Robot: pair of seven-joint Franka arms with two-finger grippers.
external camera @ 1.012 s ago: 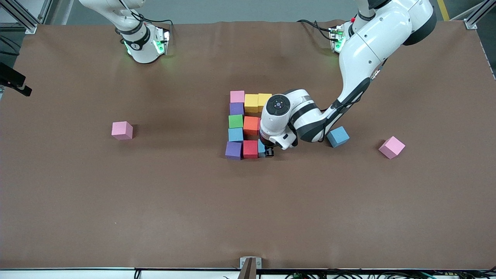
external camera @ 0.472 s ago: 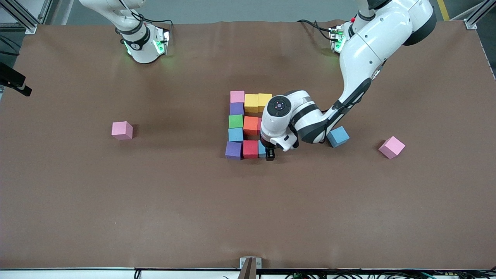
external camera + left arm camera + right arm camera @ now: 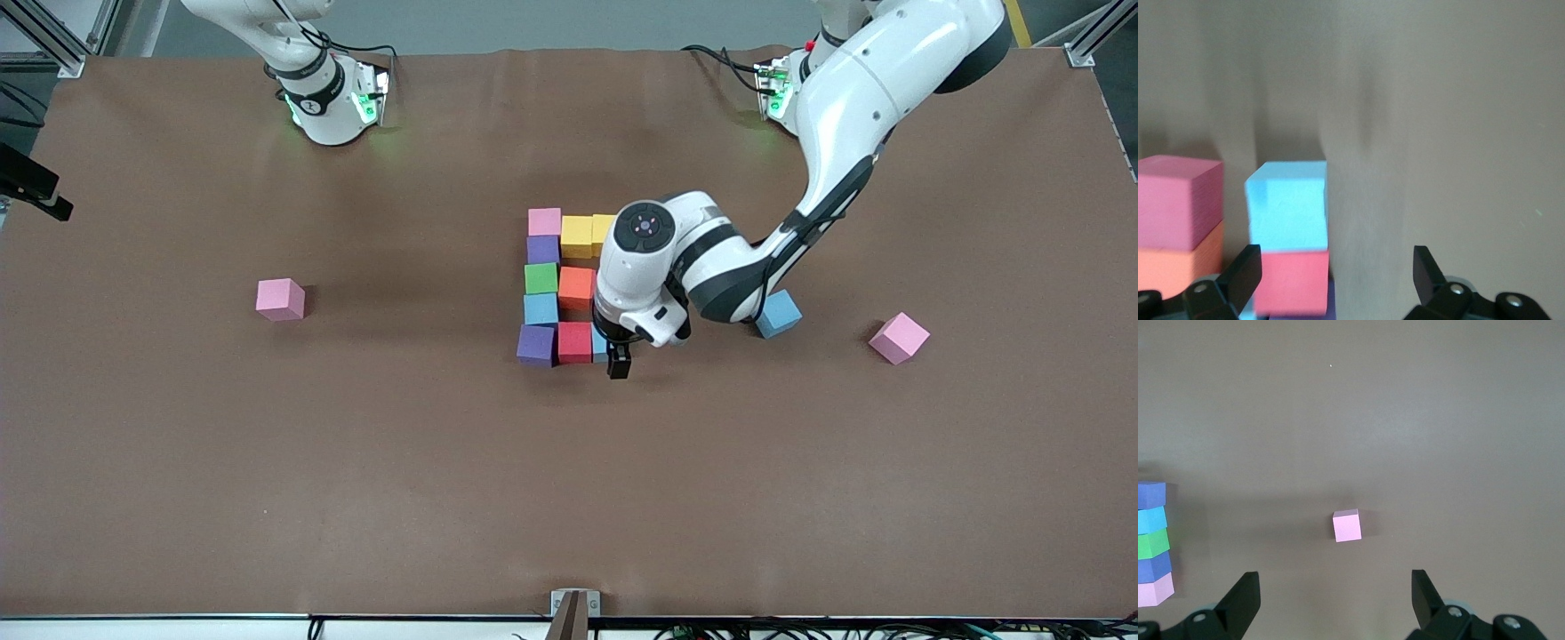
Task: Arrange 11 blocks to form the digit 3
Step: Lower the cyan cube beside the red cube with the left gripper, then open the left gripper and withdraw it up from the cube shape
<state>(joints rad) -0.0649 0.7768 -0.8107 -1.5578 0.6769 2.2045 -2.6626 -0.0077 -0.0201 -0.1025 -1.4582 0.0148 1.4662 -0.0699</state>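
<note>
The digit 3 figure of touching blocks lies mid-table: a spine from a pink block point(image 3: 544, 221) to a purple one point(image 3: 535, 345), with a yellow bar point(image 3: 576, 236), an orange block point(image 3: 576, 287) and a red block point(image 3: 574, 342). A light blue block point(image 3: 600, 343) ends the nearest bar, partly hidden by my left hand. My left gripper point(image 3: 616, 352) hovers just above it, open and empty. The left wrist view shows its open gripper point(image 3: 1335, 277) beside a red block point(image 3: 1293, 280) and a light blue block point(image 3: 1288, 203). My right gripper point(image 3: 1335, 600) waits open, high above a pink block point(image 3: 1347, 525).
Three loose blocks lie apart from the figure: a pink block point(image 3: 280, 299) toward the right arm's end, a blue block point(image 3: 781, 313) under the left forearm, and a pink block point(image 3: 899, 338) toward the left arm's end. Bare brown table surrounds them.
My left gripper has opened, let go of the light blue block at the end of the nearest bar, and lifted slightly off it. The right arm has not moved.
</note>
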